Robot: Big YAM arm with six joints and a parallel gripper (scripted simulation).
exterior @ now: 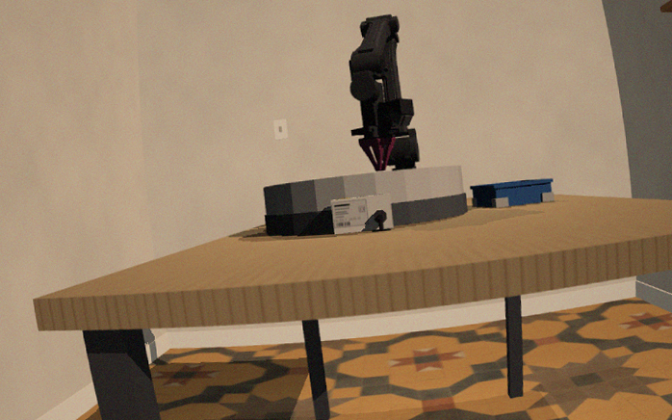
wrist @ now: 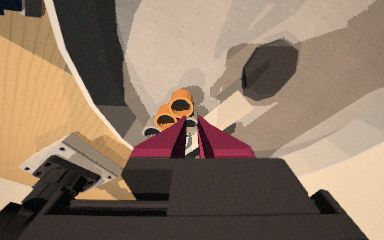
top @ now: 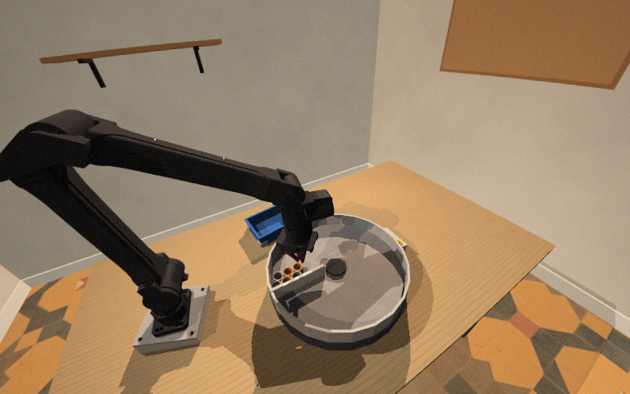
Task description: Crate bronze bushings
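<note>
The round turning table has a high pale wall. Inside its left part, several bushings stand close together beside a divider. Three are bronze; the wrist view shows two, a farther bronze bushing and a nearer bronze bushing. The steel bushings are grey; one steel bushing lies at the left of the group, another is partly hidden behind the fingertips. My gripper is shut with a narrow gap and holds nothing, above the bushings. The blue crate stands beyond the turning table; its visible inside shows no bushing.
A pale divider runs from the wall towards the dark hub. A white labelled box stands against the outside of the turning table, with a small black object before it. The arm partly covers the crate in the top view.
</note>
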